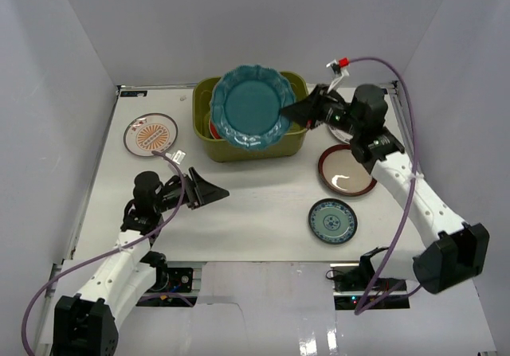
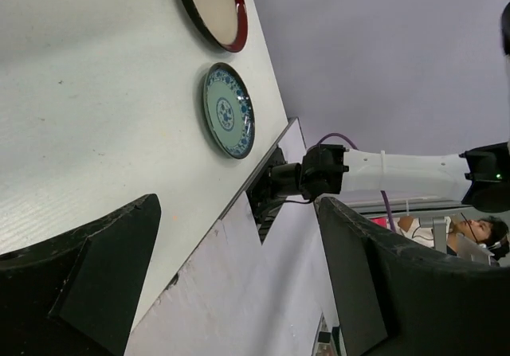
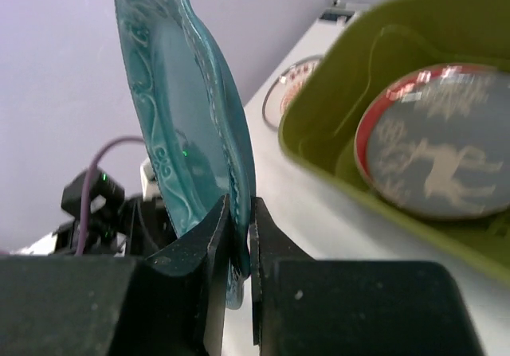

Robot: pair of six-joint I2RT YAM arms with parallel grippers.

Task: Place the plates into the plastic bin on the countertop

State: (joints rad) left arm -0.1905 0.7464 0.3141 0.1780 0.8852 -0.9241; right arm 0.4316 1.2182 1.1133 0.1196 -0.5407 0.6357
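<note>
Right pincer (image 1: 287, 115): I see it clamped on the rim of the teal scalloped plate (image 1: 251, 105), one finger (image 3: 199, 252) on each face.
Teal scalloped plate: held over the green bin (image 1: 255, 150). From overhead its face is turned up towards the camera and it covers much of the bin's opening. I cannot tell whether it touches the bin.
Green bin: sits at the far side of the white table (image 1: 263, 205), near the back wall.
Inside the bin: a grey plate with a white deer (image 3: 434, 150) stands leaning on its edge, with a red edge showing around it.
Left pincer (image 1: 213, 191): spread wide with nothing between the fingers. It is over the table on the near left, pointing towards the middle.
Orange sunburst plate (image 1: 151, 134): flat on the table, left of the bin and apart from it.
Maroon-rimmed cream plate (image 1: 347, 170): flat on the table, right of the bin and just beside my right arm.
Small teal patterned plate (image 1: 332, 221): flat on the table, nearer to me than the maroon-rimmed one and close to it, not touching.
</note>
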